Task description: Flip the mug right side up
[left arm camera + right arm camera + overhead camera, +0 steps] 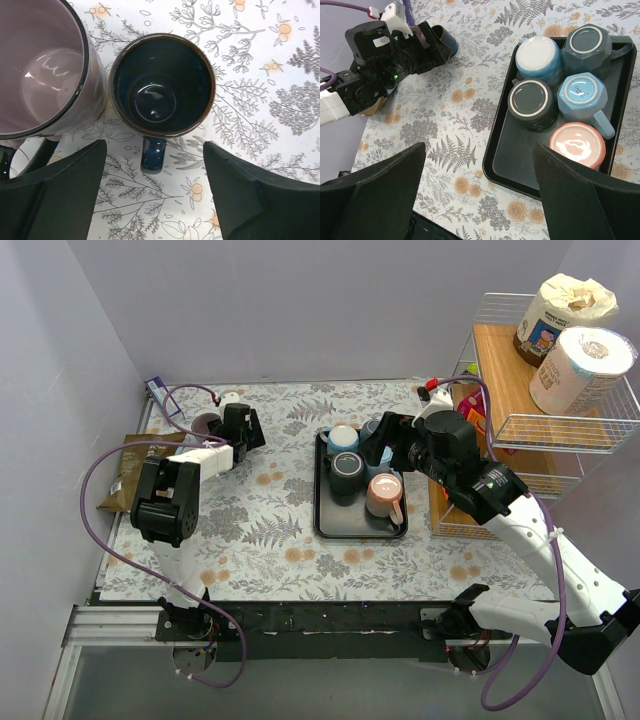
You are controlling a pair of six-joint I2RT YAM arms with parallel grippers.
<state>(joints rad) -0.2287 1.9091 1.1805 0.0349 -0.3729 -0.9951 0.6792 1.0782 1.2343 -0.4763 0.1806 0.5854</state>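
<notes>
A black tray point(322, 520) point(512, 165) holds several mugs, all upside down: a pale blue one with a white base point(537, 57), a dark grey one point(592, 42), a black one point(530, 102), a light blue one point(582, 92) and a pink one point(577, 145). A dark blue mug point(162, 85) and a lavender mug point(40, 65) stand upright on the cloth at the far left. My left gripper point(155, 190) point(243, 426) is open and empty just above the blue mug's handle. My right gripper point(480, 195) point(385, 437) is open and empty, high over the tray.
A wire and wood rack point(540, 410) with a paper roll point(585, 365) and a jar point(560, 310) stands at the right. A brown bag point(125, 475) lies at the left edge. A small box point(160, 395) sits at the back left. Walls close the back and left.
</notes>
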